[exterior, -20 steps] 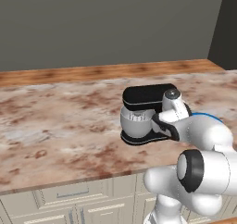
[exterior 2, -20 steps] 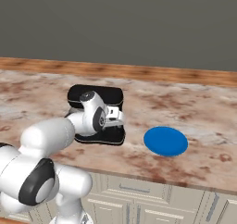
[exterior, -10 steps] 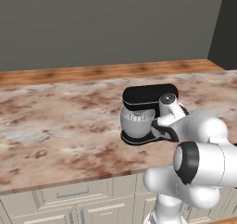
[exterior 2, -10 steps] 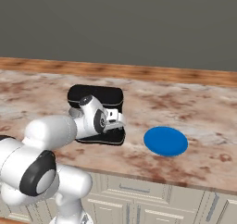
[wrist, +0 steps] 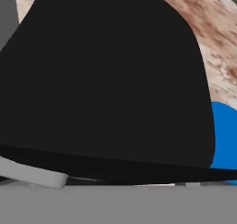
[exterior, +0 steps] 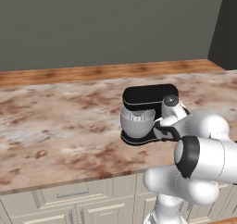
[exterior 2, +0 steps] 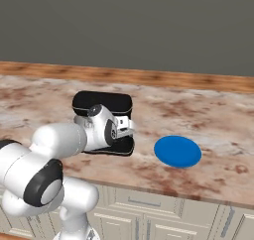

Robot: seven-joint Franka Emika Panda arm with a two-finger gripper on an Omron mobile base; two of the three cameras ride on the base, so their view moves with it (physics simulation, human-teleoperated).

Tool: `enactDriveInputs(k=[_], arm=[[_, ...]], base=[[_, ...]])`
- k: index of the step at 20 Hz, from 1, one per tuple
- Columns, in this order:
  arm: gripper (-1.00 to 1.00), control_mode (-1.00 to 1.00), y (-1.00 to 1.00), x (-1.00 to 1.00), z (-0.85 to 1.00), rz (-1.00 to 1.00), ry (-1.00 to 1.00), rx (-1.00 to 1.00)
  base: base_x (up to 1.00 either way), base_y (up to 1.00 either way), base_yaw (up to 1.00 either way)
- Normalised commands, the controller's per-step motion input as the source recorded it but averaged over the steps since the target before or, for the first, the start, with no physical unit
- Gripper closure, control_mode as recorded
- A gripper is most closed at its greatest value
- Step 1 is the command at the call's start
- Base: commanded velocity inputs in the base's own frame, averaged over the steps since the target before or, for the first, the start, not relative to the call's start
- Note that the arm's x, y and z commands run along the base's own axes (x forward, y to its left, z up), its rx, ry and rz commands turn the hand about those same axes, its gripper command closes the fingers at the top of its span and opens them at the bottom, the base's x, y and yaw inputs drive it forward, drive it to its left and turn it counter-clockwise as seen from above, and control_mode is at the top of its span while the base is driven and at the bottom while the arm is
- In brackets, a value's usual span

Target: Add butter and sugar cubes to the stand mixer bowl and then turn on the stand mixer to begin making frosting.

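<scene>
One stand mixer (exterior: 149, 97) stands on the marbled counter (exterior: 55, 121), its grey stand mixer bowl (exterior: 137, 121) seated under the black head on the left. Just right of the bowl, my pincer (exterior: 163, 129) sits low against the mixer's column, jaws spread wide and gripping nothing I can see. Further right, well apart on the counter, lies a flat blue plate (exterior 2: 177, 151).
</scene>
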Motion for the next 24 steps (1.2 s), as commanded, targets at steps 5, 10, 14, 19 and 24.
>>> enactDriveInputs(k=[5,10,14,19,24], arm=[[1.00,-1.00,-0.11,0.41,0.00,0.01,0.00,0.00],[1.00,-1.00,-0.38,0.33,0.13,0.00,0.02,0.00],[1.00,-1.00,-0.51,0.28,0.31,0.00,0.02,0.06],[1.00,-1.00,-0.43,0.14,0.21,0.00,0.00,0.13],[1.00,-1.00,-0.17,0.01,-0.04,0.07,0.00,0.19]], base=[[0.00,0.00,0.00],[0.00,0.00,0.00],[0.00,0.00,0.00],[0.00,0.00,0.00],[0.00,0.00,0.00]])
